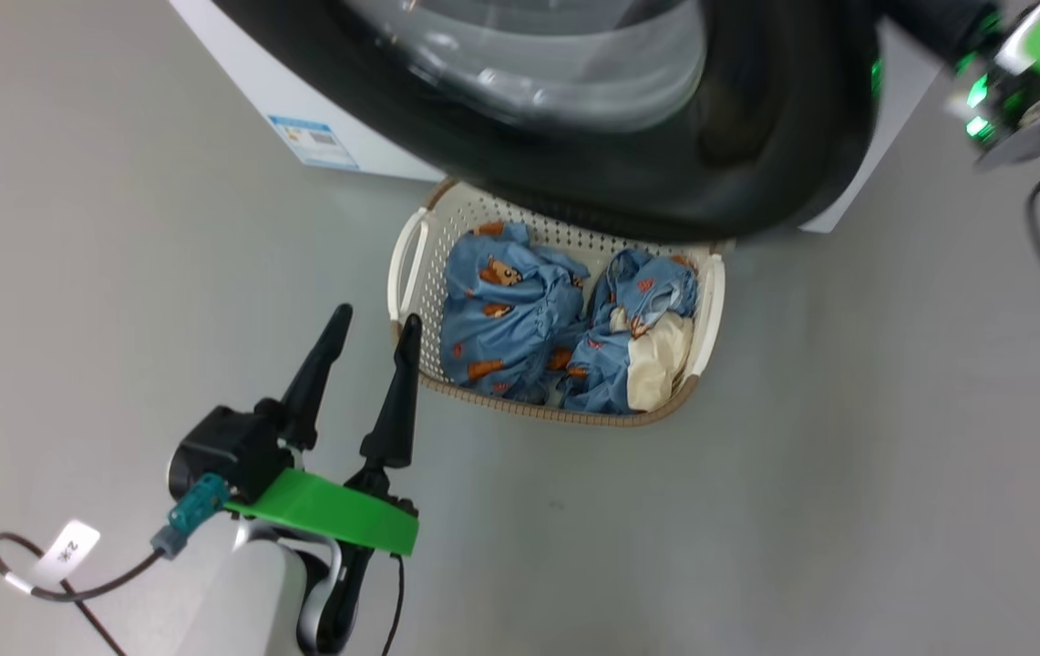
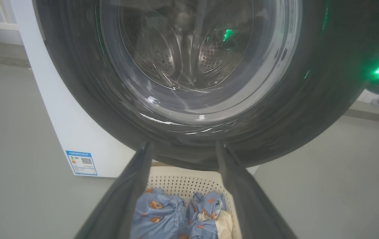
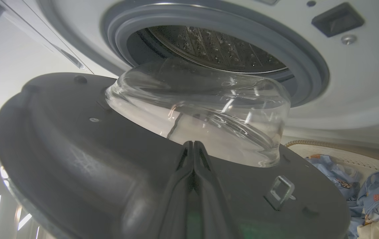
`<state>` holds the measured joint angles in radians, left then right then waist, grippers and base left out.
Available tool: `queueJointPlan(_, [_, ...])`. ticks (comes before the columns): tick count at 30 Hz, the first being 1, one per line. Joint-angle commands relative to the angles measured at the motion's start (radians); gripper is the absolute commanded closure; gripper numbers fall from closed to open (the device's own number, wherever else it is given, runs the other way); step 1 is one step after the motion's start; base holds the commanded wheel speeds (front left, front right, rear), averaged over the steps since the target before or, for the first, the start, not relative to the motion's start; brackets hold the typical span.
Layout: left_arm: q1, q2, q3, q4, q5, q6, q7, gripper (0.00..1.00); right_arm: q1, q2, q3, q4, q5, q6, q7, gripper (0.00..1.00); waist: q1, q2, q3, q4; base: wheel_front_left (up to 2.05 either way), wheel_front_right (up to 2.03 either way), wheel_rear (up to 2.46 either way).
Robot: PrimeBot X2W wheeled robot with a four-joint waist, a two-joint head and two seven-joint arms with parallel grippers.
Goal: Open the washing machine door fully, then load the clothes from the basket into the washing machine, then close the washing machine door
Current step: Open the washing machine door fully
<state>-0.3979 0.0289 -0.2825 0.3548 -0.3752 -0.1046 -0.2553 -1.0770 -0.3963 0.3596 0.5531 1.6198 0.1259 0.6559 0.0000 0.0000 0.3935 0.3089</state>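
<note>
I judge I am in the first step: the washing machine door (image 1: 756, 155) stands swung away from the washing machine (image 1: 301, 100) but not fully open, since in the right wrist view its inner face and glass bowl sit at an angle in front of the steel drum (image 3: 216, 46) and grey gasket (image 3: 309, 63). Loading and closing are both left to do. All the clothes (image 1: 501, 310), the blue bear-print bundles and the cream piece, lie in the basket (image 1: 556, 415) on the floor, whose far edge is tucked under the door's black rim. My right gripper (image 3: 193, 146) has its fingers pressed together with nothing between them, tips against or just at the door's inner face below the bowl, with the latch hook (image 3: 280, 191) off to one side; contact I cannot confirm. My left gripper (image 1: 376, 316) has its jaws spread and empty, hovering just beside the basket's left handle, clothes near but apart from the fingertips. From its wrist view the clothes sit low between the two fingers, the door glass above them.
</note>
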Motion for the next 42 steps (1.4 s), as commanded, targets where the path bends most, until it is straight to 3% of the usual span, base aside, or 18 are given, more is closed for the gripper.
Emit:
queueJointPlan(1, [0.022, 0.021, 0.038, -0.017, 0.014, 0.001, -0.006, 0.0, 0.034, 0.039, 0.022, -0.039, 0.005, 0.005, 0.018, 1.0, 0.0, 0.0, -0.021, -0.01, 0.0, 0.0, 0.0])
queueJointPlan(42, [0.156, 0.021, 0.134, 0.003, 0.088, -0.019, -0.006, 0.0, 0.344, 0.214, 0.083, -0.161, 0.005, 0.005, 0.197, 1.0, 0.0, 0.0, -0.221, 0.01, 0.0, 0.0, 0.0])
